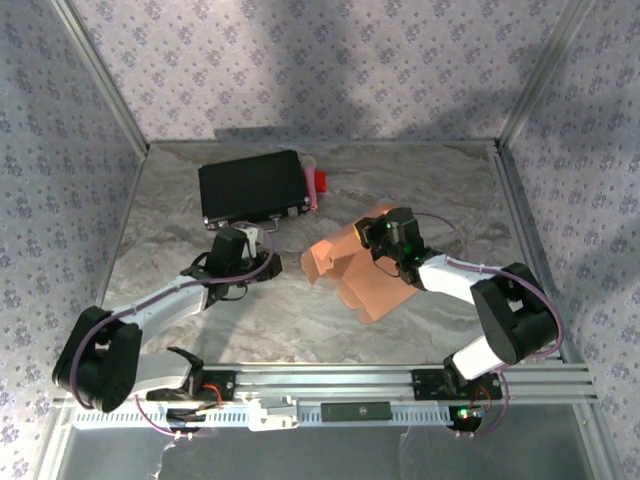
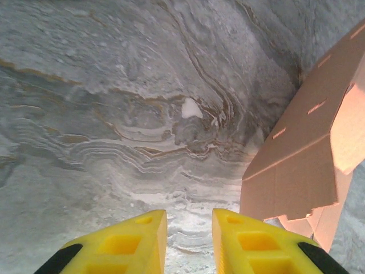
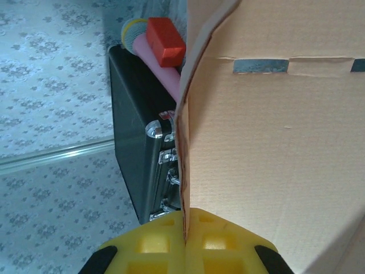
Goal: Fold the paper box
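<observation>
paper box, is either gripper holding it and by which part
The right gripper pinches the paper box by a panel's edge; the left gripper holds nothing.

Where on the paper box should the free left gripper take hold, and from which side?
Probably the free flap edge of the paper box nearest the left gripper, coming from the robot's left with jaws straddling the thin sheet. The right gripper pinches another edge, holding the sheet tilted off the table, so that edge looks exposed.

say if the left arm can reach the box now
Probably yes: the left gripper faces bare table, and the box is just to its right with nothing between. The right gripper pinches its edge.
</observation>
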Motion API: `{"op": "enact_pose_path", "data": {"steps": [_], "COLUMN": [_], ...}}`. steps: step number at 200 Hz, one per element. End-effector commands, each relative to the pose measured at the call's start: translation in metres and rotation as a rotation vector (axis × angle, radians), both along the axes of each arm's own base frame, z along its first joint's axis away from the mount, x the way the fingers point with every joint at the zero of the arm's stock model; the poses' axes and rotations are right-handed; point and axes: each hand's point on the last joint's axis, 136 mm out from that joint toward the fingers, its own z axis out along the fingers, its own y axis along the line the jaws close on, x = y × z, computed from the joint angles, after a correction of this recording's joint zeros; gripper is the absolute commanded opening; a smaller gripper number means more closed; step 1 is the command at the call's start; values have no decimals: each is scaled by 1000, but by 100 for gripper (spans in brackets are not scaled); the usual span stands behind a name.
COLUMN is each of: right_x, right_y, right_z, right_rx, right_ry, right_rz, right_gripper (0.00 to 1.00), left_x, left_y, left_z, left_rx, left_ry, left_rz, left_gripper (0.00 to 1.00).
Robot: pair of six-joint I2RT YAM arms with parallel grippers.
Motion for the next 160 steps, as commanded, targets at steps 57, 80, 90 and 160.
{"op": "enact_pose_path", "data": {"steps": [57,80,90,160], "right_x": [14,18,19,23], "right_y": [26,33,36,38], "right_z": [47,38,35,10], "right_rx": [95,120,141,167], "right_ry": [-268,-280,-284,-261], "right_rz": [192,228,239,275], "right_gripper": [0,0,0,0], "left_x": [22,24,25,16], "left_y": [-19,-16,-14,-11], "left_z": [13,13,12,1], "left_rx": [2,20,28,58], "left_ry": [-131,-131,-134,-137], "left_rz": [-53,-43,-36,-86], "left_gripper": [28,28,28,30]}}
